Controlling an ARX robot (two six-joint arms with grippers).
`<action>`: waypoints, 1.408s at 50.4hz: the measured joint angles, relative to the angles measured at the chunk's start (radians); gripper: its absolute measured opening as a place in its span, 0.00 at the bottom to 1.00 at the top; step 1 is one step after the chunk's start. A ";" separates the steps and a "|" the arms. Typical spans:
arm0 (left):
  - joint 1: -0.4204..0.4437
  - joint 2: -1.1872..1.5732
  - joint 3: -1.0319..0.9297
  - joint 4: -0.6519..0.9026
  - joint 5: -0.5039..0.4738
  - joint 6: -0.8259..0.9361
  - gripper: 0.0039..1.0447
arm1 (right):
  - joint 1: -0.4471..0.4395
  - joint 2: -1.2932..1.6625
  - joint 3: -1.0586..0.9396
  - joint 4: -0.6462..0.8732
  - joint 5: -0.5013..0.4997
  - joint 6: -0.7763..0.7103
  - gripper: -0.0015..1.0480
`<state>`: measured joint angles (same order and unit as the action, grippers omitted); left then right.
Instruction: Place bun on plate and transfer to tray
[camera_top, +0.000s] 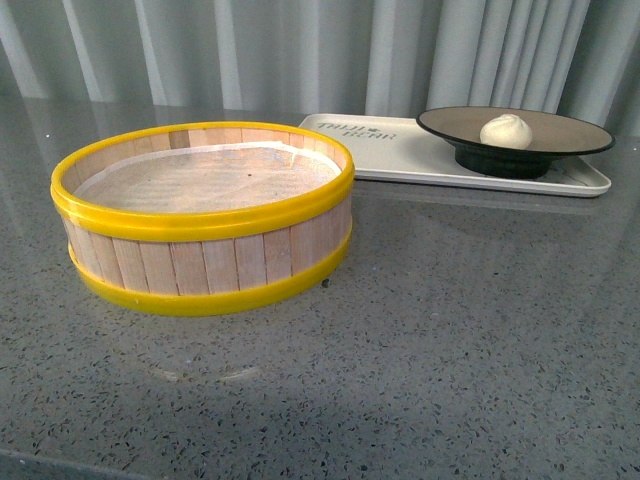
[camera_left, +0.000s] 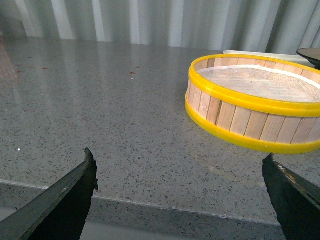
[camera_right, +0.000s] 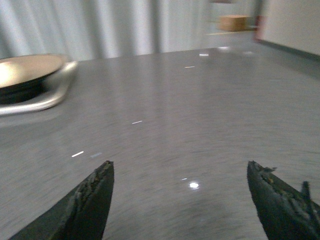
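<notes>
1. Left end effector (camera_left: 180, 192): both dark fingers spread wide apart, nothing between them. It hangs low near the front edge of the grey speckled bench (camera_left: 100, 110), with open bench surface ahead of it.
2. Right end effector (camera_right: 181, 200): fingers likewise wide apart and empty, low over bare bench. This view is blurred; fine detail not readable.
3. Neither arm appears in the front view.
4. Steamer basket (camera_top: 205, 215): round, wooden slats, yellow rims, white liner inside, no contents visible. It stands at bench centre-left, ahead and to the right of the left end effector, clear of it.
5. Tray (camera_top: 400, 150): cream-white, rectangular, lies behind and to the right of the basket, just beside its far rim; dark lettering on its left part.
6. Plate (camera_top: 560, 135): tan inside, black rim and base, sits on the right half of the tray, within the tray's raised rim.
7. Bun (camera_top: 506, 131): white, pleated, rests upright in the plate, near its centre.
8. Grey pleated curtain (camera_top: 300, 50) closes off the back of the bench.
</notes>
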<state>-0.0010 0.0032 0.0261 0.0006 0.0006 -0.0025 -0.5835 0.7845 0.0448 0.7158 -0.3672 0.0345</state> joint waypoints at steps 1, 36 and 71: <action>0.000 0.000 0.000 0.000 -0.001 0.000 0.94 | 0.004 -0.016 -0.009 -0.014 -0.032 -0.003 0.70; 0.000 0.000 0.000 0.000 -0.001 0.000 0.94 | 0.427 -0.592 -0.040 -0.522 0.220 -0.032 0.02; 0.000 0.000 0.000 0.000 -0.001 0.000 0.94 | 0.580 -0.780 -0.039 -0.715 0.366 -0.034 0.46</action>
<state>-0.0010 0.0029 0.0261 0.0002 -0.0002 -0.0025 -0.0036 0.0040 0.0055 0.0006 -0.0013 0.0010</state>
